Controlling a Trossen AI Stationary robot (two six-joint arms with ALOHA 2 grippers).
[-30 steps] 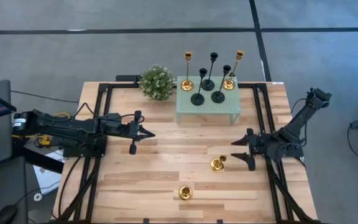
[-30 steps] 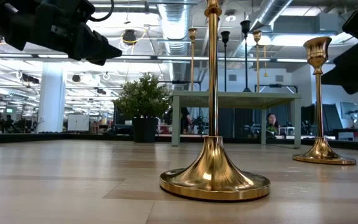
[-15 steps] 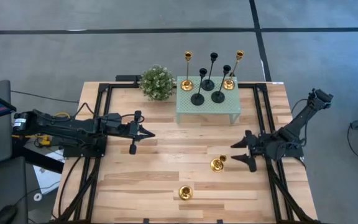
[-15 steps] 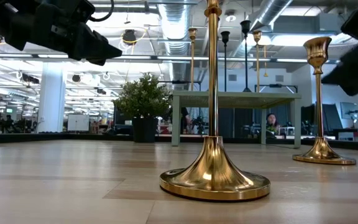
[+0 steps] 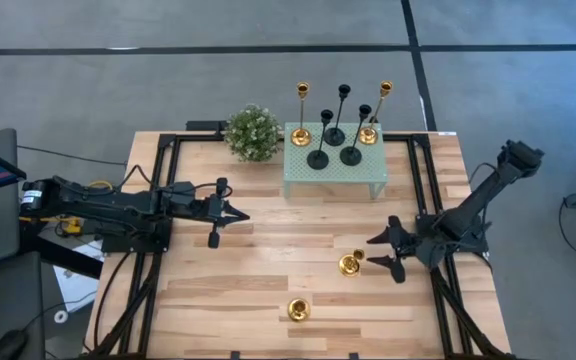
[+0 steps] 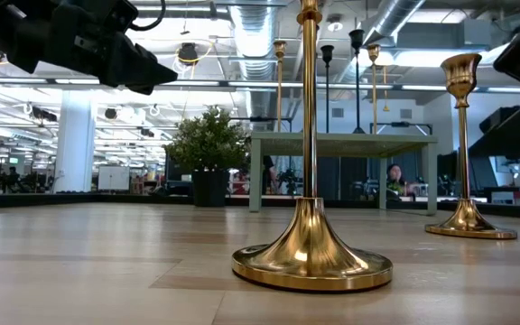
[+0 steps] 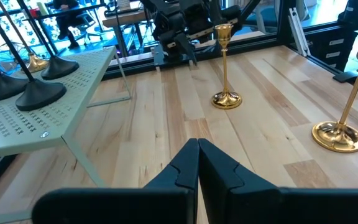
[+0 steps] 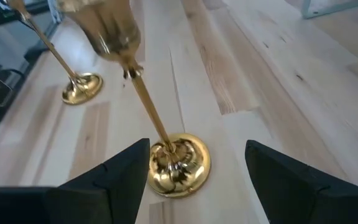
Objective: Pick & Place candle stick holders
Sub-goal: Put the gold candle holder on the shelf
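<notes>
Two gold candle stick holders stand upright on their round bases on the wood table: one at mid right (image 5: 350,264) (image 6: 463,217) and one near the front edge (image 5: 298,310) (image 6: 311,244). Several more, gold and black, stand on the mint green perforated stand (image 5: 334,172). My right gripper (image 5: 386,256) is open just right of the mid-right holder. In the right wrist view its fingers (image 8: 197,171) stand on either side of that holder's base and stem (image 8: 178,163) without touching. My left gripper (image 5: 240,214) (image 7: 197,163) is shut and empty at mid left, above the table.
A round green bushy plant (image 5: 252,132) stands at the far edge, left of the stand. Black frame rails (image 5: 164,190) run along the table's left and right sides. The front gold holder also shows in the right wrist view (image 8: 79,87).
My right gripper has gone down and a little toward the table's left edge, closing on the mid-right gold holder, with its arm stretching out. The holders have stayed where they were.
</notes>
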